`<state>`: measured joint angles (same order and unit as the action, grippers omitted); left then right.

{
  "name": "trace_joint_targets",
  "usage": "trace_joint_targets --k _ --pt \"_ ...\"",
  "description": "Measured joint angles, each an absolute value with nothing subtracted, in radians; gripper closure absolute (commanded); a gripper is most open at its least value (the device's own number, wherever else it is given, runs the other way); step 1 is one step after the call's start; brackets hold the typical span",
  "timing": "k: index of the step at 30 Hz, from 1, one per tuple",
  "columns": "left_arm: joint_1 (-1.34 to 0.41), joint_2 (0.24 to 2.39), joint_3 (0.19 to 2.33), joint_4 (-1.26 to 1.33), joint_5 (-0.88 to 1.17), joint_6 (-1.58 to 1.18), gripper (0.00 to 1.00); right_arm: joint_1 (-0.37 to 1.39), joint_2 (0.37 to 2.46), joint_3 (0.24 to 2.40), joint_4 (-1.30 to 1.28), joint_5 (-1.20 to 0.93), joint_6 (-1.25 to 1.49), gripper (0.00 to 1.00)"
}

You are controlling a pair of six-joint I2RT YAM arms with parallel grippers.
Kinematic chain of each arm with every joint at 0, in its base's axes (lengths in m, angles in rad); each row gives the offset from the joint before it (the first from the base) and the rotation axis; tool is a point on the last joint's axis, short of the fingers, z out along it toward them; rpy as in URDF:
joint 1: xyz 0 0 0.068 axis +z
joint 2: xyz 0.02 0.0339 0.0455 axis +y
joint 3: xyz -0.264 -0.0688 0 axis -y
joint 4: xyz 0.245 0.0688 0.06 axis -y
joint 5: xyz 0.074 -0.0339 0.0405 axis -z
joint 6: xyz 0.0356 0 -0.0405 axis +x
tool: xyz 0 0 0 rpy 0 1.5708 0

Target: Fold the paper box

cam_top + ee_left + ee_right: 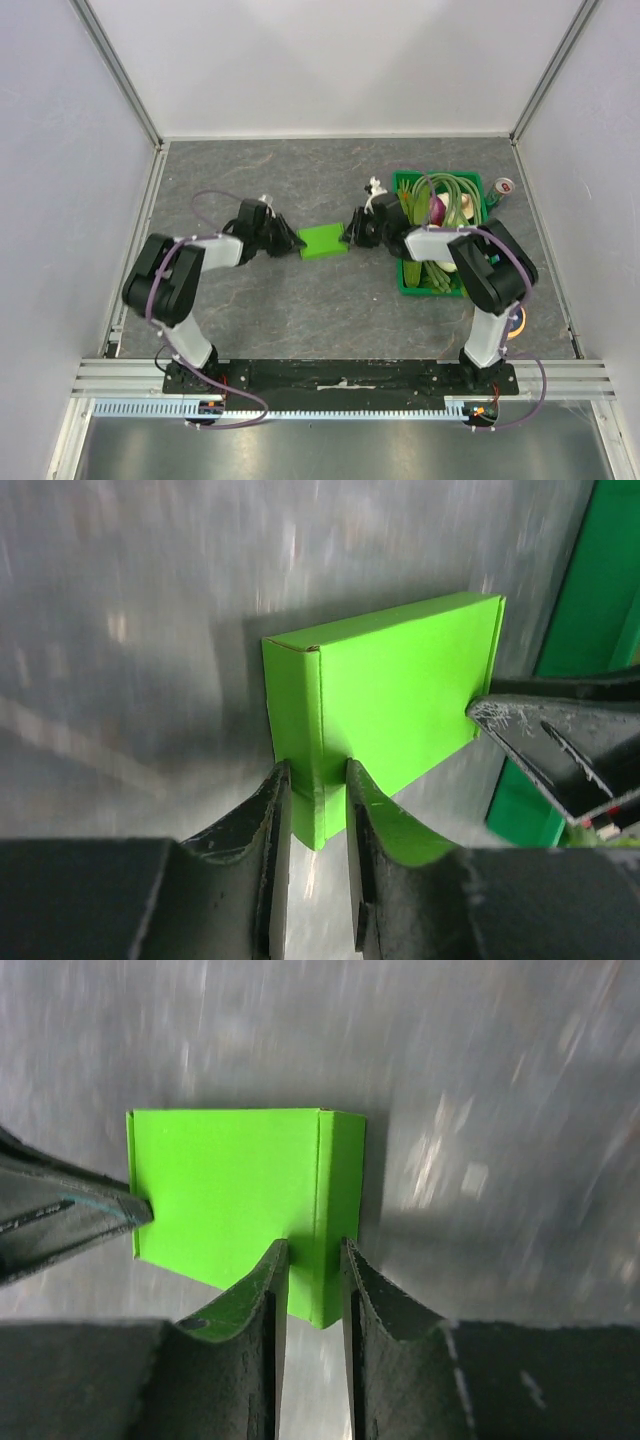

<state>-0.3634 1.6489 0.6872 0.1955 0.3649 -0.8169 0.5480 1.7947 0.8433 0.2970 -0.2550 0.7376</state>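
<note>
The paper box (323,241) is a small lime-green folded card box held between the two arms in the middle of the table. My left gripper (297,243) is shut on its left side wall; in the left wrist view the jaws (318,785) pinch that wall of the box (400,695). My right gripper (349,236) is shut on the right side wall; in the right wrist view the jaws (313,1258) pinch that wall of the box (225,1185). Each wrist view shows the other gripper's fingertip at the box's far edge.
A dark-green plastic crate (404,276) of vegetables stands right of the box, under the right arm. A small red-and-white can (502,187) sits beside the crate. A round tape-like object (516,321) lies near the right arm's base. Grey walls enclose the table.
</note>
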Motion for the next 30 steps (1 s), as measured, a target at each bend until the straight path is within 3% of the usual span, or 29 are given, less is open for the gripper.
trace_joint_targets --k 17,23,30 --pt "-0.215 2.391 1.766 -0.001 0.361 -0.818 0.73 0.356 2.519 1.885 0.24 -0.182 0.707 0.66" --pt "-0.176 2.547 2.017 -0.033 0.376 -0.818 0.73 0.348 2.615 2.015 0.264 -0.184 0.756 0.65" --pt "-0.159 2.635 2.149 -0.027 0.378 -0.818 0.73 0.349 2.649 2.041 0.303 -0.19 0.801 0.64"
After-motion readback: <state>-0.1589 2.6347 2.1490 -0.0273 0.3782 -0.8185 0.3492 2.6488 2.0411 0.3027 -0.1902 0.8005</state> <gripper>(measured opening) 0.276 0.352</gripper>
